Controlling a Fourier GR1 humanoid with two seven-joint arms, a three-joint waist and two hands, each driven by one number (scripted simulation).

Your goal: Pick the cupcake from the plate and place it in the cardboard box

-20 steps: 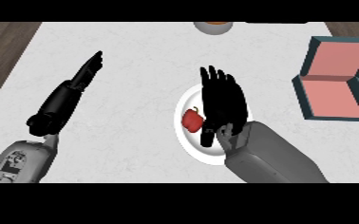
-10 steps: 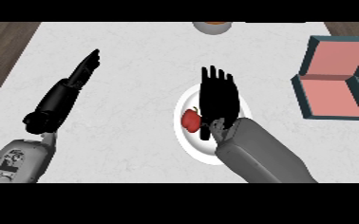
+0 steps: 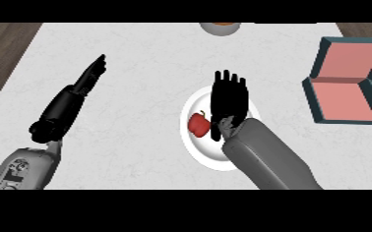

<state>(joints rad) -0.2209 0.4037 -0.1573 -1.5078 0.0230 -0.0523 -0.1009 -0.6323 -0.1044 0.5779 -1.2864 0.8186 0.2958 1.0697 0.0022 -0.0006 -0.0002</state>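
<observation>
I have the right hand point(image 3: 230, 98) over the white plate point(image 3: 195, 150), fingers straight and stretched toward the far edge of the tabletop point(image 3: 145, 59), holding nothing. The cupcake point(image 3: 199, 123), a small red thing from up here, sits on the left part of the plate. It lies just beside my right hand, on the thumb side, level with the base of the palm; I cannot tell whether the thumb is touching it. The fingers reach well past it, so the cupcake is beside the hand and not under it. My right forearm covers the near right part of the plate.

The cardboard box point(image 3: 341, 86) stands at the right edge of the tabletop, open, with a dark teal outside and pinkish inside, partly cut off by the view's border. It is well apart from the plate, and the stretch of tabletop between them is bare.

A round object point(image 3: 219, 27) shows at the far edge, mostly out of sight. My left hand point(image 3: 88, 76) rests toward the left side, fingers straight and holding nothing.
</observation>
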